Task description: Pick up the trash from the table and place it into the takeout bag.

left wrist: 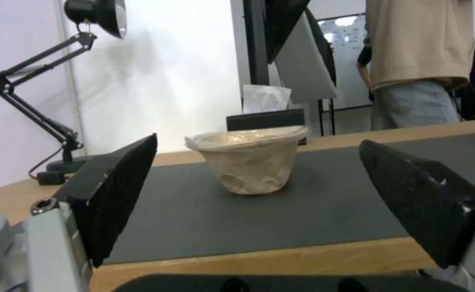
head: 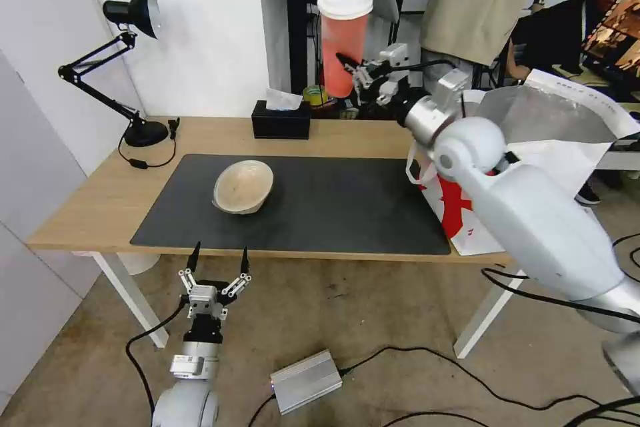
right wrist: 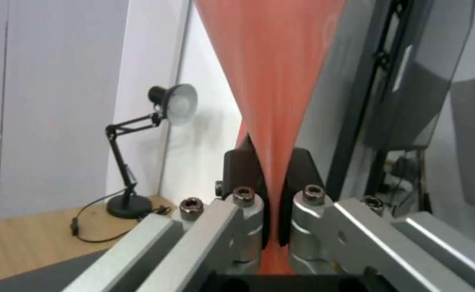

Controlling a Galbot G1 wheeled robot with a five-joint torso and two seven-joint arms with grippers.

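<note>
Lowest and closest to the head camera, the left gripper (head: 218, 260) hangs in front of the near edge of the desk (head: 100, 197), just above the level of its top, jaws spread wide and pointing up with nothing between them; its wrist view looks between the two dark pads (left wrist: 115, 190) straight at the beige bowl (left wrist: 251, 162), which stands well beyond them. That bowl (head: 243, 187) rests on the left half of the dark grey mat (head: 333, 207), tipped a little so that its open side faces the camera.

Higher up and farther back, the right gripper (head: 352, 67) is raised above the back edge of the desk, jaws closed on the lower part of the red cup (head: 343, 47); the cup is held upright in the air, its white lid (head: 345, 0) on top; in the right wrist view the thin red wall (right wrist: 273, 101) is pinched flat between the black fingertips (right wrist: 240, 170).

Just to the right of the raised arm, the white bag (head: 567, 140) stands at the right end of the desk, mouth open, silver lining showing, a red panel on its near face. At the back edge sits a black tissue box (head: 281, 121); a black lamp (head: 127, 67) stands at the far left corner.
</note>
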